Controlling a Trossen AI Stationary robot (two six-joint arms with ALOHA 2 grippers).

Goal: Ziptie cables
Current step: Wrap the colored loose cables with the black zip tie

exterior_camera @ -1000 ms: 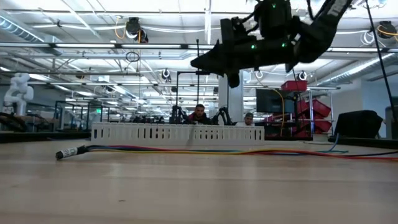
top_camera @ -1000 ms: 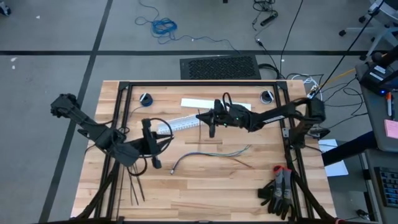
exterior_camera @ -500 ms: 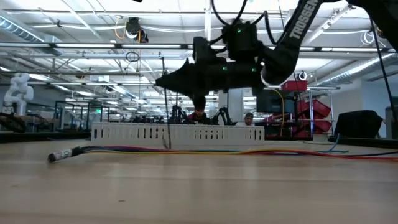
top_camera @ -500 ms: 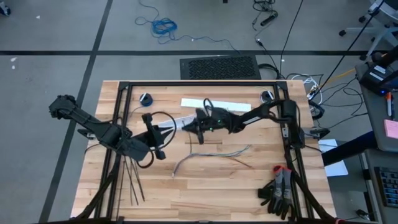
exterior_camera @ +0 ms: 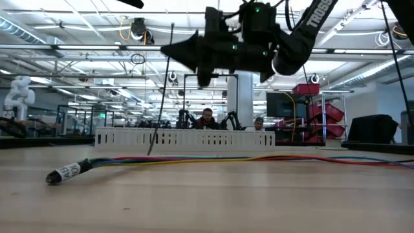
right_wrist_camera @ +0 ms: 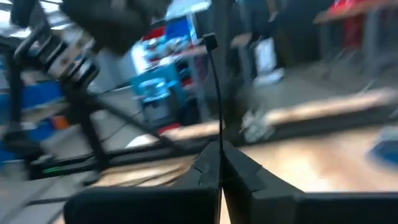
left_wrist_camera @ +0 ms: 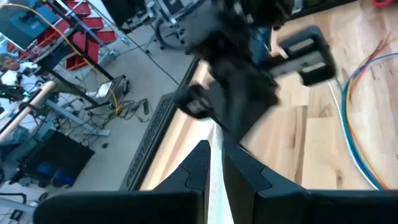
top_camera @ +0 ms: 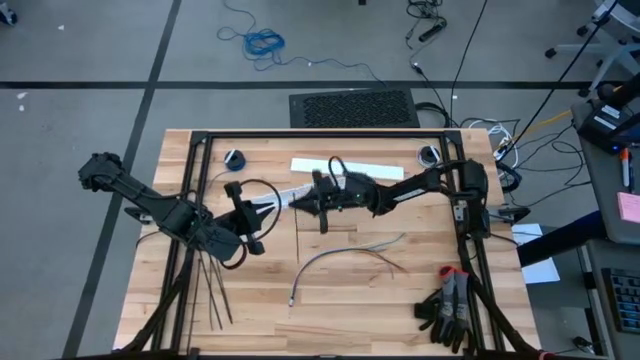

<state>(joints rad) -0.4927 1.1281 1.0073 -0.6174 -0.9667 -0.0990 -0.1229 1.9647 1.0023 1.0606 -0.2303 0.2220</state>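
Above table centre, right gripper (top_camera: 298,203) jaws pinch ziptie (right_wrist_camera: 217,93) (low view shows it too, with cables (exterior_camera: 213,158) beneath); left gripper (top_camera: 268,207) jaws near-closed.

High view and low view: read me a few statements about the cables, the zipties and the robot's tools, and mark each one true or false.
1. The cables lie on the table, held by neither tool. True.
2. The right tool is shut on a ziptie. True.
3. A ziptie is already cinched around the cables. False: none shows around them, and the wires fan apart.
4. The spare zipties lie beside the gloves. False: they lie at the front left, under the left arm; the gloves are at the front right.
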